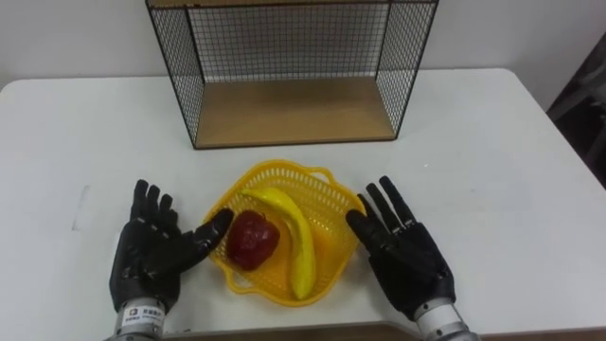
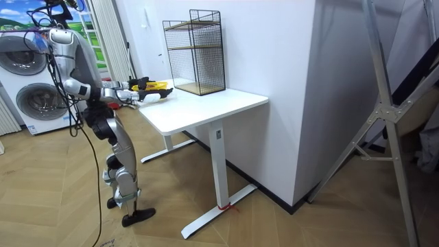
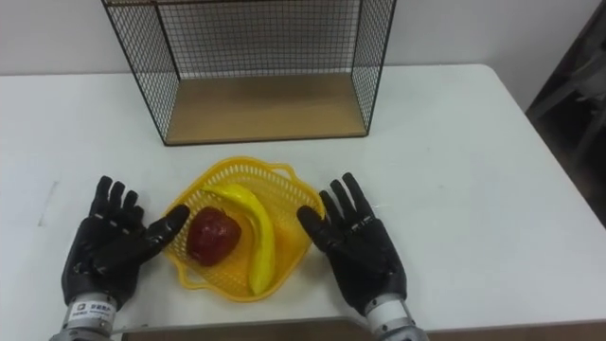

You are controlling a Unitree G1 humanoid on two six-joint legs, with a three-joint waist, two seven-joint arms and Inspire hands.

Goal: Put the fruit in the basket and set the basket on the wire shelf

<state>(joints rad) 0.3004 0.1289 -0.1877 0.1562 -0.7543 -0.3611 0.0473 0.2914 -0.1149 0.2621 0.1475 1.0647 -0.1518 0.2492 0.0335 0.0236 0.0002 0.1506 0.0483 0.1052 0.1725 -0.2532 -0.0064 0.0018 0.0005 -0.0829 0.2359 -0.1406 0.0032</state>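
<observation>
- A white table [image 1: 492,170] carries everything. In the room view the robot stands at its long side, with a washing machine [image 2: 27,89] behind it.
- The wire shelf [image 1: 294,109] stands at the far side of the table. Its open front faces the robot and its bottom board is bare.
- The basket [image 1: 333,201] sits on the table at 6 o'clock from the shelf, close to the near edge and not yet on the shelf.
- The left hand [image 1: 147,254] is at the basket's 9 o'clock and the right hand [image 1: 405,258] at its 3 o'clock. Both have straight, spread fingers and hold nothing. Each thumb reaches to the rim.
- Risk: flat palms squeezing a light mesh basket could make its walls buckle or let it slip, so that it tips and spills the fruit.
- Risk: uneven pressure from the two sides could twist the basket or push it toward 6 o'clock, off the table edge.
- Risk: if the basket is lifted too high or goes in tilted, its rim could catch on the shelf's wire frame.
- The basket is yellow plastic lattice, shallow, with a wavy rim, and it probably flexes.
- The apple [image 1: 252,239] is dark red and lies at the basket's 9 o'clock side.
- The banana [image 1: 295,237] curves from 11 o'clock down to 6 o'clock beside the apple. Its lower end is near the front rim, so it would likely be first to slide out.
</observation>
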